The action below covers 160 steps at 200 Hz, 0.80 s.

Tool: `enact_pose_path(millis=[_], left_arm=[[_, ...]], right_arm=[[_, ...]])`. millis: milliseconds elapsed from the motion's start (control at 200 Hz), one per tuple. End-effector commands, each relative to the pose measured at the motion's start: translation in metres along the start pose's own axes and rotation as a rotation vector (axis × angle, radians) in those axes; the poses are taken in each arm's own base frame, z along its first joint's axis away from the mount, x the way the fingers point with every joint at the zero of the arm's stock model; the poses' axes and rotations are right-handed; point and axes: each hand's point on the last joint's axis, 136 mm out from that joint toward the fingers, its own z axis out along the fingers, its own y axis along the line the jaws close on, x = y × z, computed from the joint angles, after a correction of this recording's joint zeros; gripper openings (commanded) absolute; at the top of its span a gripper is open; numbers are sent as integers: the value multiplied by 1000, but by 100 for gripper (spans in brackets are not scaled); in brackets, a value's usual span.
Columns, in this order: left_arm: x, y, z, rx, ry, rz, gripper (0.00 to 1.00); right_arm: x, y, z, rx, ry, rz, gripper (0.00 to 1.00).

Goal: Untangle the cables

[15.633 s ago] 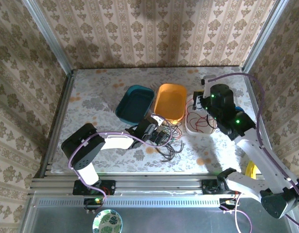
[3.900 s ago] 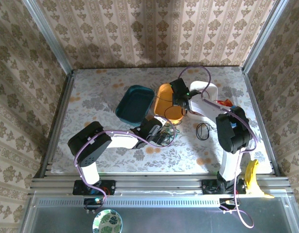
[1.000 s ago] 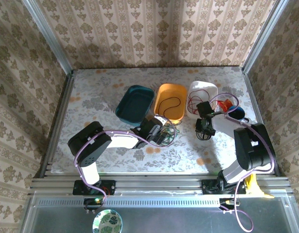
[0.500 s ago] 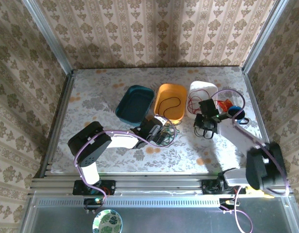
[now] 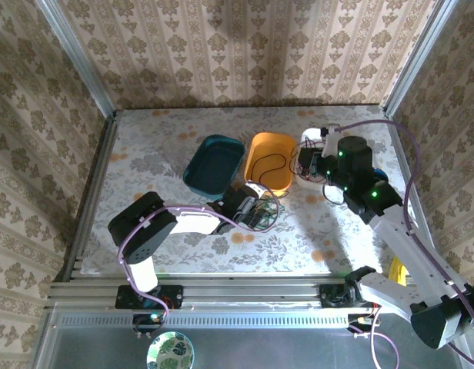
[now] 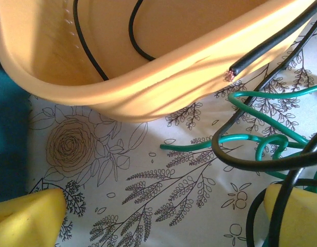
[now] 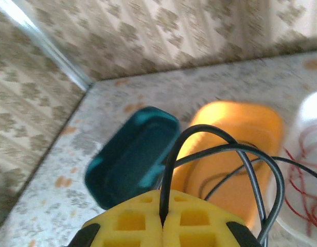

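Overhead, a thin black cable [image 7: 167, 175] loops up from the right gripper [image 7: 162, 222], its yellow fingers pressed together on it.
Lower down, green and black cables [image 6: 251, 141] lie tangled on the floral tablecloth [image 6: 148, 195] just beside the orange plastic tub [image 6: 148, 67], between the wide-spread fingers of the left gripper [image 6: 161, 218].

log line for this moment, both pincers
left pincer open by green cable | right pincer shut on black cable, held high near orange bin

place: robot lab cell dressed up like a home | walls: damask wallpaper [image 5: 245, 54] held between bare aluminium posts [image 5: 74, 54] | counter [image 5: 145, 146]: floral-print cover | near edge: slotted metal rail [image 5: 245, 296], left arm [image 5: 183, 223] and right arm [image 5: 410, 246] bolted on
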Motion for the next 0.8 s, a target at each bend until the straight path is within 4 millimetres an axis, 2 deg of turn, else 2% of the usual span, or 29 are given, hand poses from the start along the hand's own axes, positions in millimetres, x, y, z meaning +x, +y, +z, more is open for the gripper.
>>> enact_pose_path(millis=[0, 150, 235, 450, 610, 795], left_arm=[[0, 0, 1, -3, 8, 13, 100], [-4, 2, -6, -5, -13, 7, 100], [-15, 7, -16, -1, -56, 2, 100], [-74, 26, -67, 81, -234, -64, 100], [-118, 37, -103, 205, -343, -105, 100], [-162, 29, -129, 420, -421, -122, 100]], right_arm=[[-8, 25, 0, -128, 22, -50, 0], [-4, 16, 8, -152, 41, 42, 0], [-1, 8, 10, -169, 59, 98, 0], [13, -7, 18, -199, 160, 189, 0], [20, -11, 21, -215, 207, 212, 0], [26, -3, 23, -273, 244, 236, 0]])
